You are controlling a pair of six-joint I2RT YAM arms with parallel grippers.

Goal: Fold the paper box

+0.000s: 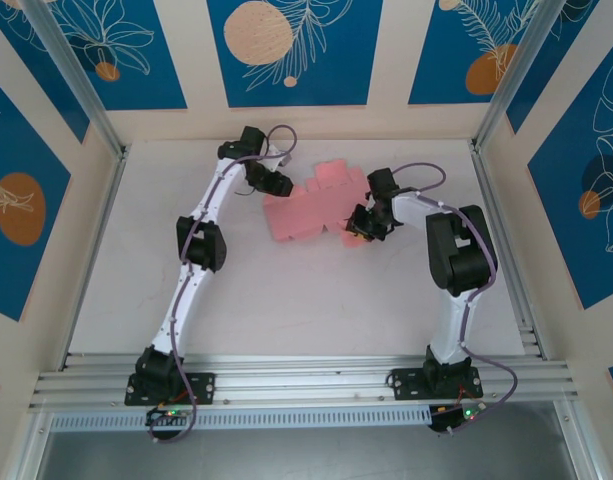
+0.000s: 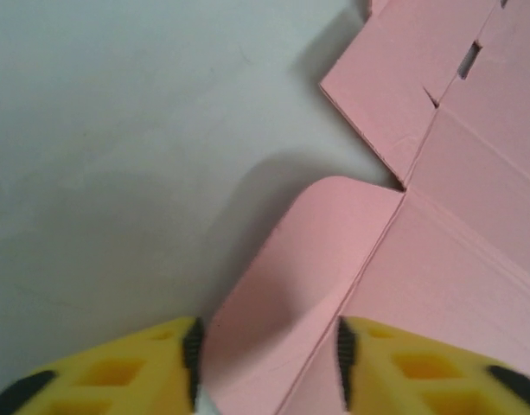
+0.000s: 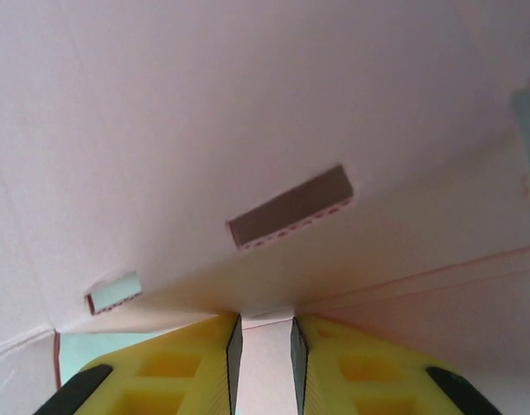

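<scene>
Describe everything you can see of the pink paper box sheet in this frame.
The pink die-cut paper box is a plain, matte card sheet, unassembled and spread out on the far middle of the white table. It shows panels, crease lines, stepped tabs, narrow slots and a rounded flap that curls upward. The left gripper straddles that flap at the sheet's left edge. The right gripper is partly open at its right edge.
</scene>
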